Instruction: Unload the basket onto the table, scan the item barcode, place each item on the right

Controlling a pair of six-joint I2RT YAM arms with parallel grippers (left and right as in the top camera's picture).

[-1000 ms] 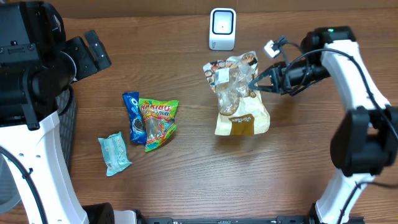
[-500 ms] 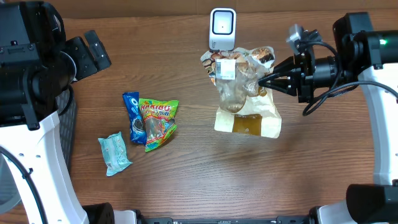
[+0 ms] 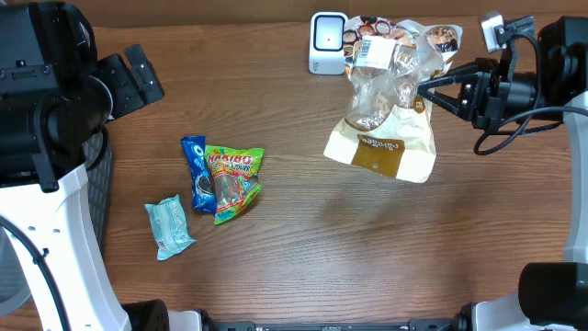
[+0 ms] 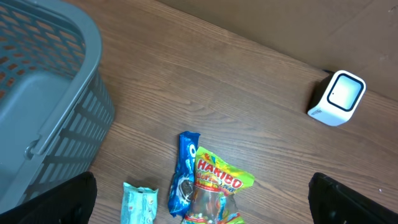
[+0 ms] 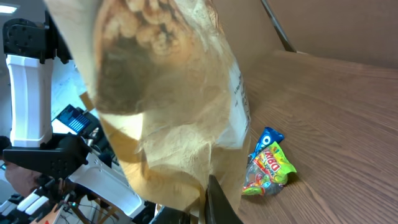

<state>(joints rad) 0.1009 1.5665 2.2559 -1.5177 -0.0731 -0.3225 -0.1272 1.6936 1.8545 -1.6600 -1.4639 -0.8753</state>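
the snack bag (image 3: 386, 101) is held above the tabletop (image 3: 367, 257) at the upper right of the overhead frame, pinched in the closed right claw (image 3: 424, 89), just beside the scanner (image 3: 328, 41). presenting is judged in hand; next its white label (image 3: 372, 51) must be turned to the scanner's face. the left claw (image 3: 136, 78) is spread open, empty.
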